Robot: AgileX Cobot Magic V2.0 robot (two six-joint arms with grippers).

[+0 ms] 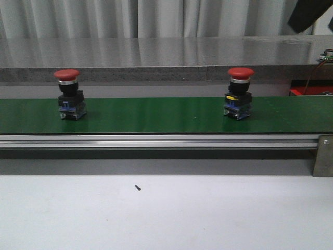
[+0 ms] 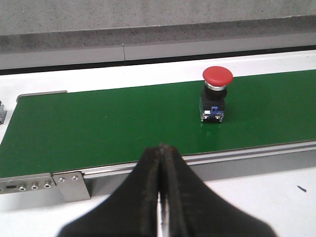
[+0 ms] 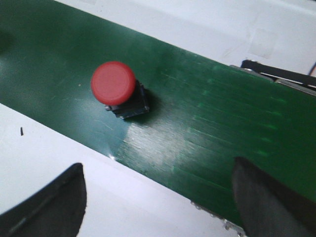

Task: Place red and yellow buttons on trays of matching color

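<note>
- A long green conveyor belt (image 1: 156,115) runs across the front view, edged by a silver rail (image 1: 156,140) on its near side; a pale table (image 1: 166,213) lies in front, with one tiny dark speck (image 1: 138,187) on it.
- Behind the belt stands a grey ledge (image 1: 156,60) — nothing sits between the two buttons or right beside either one.
- Part of a red tray shows behind the belt at the right edge of the front view, but both buttons stand on the belt alone.
- The left red button (image 1: 69,94) stands upright near the belt's left part; the right red button (image 1: 239,92) stands upright well apart from it, toward the right.
- Each has a round red cap on a silver collar over a black body; the base has blue parts, and the right one shows a bit of yellow.
- The left gripper (image 2: 160,163) is pressed together, its fingers meeting with nothing between them, on the near side of the belt from a button.
- The right gripper (image 3: 158,197) is spread wide — it holds nothing, and a red button is seen from above beyond it.
</note>
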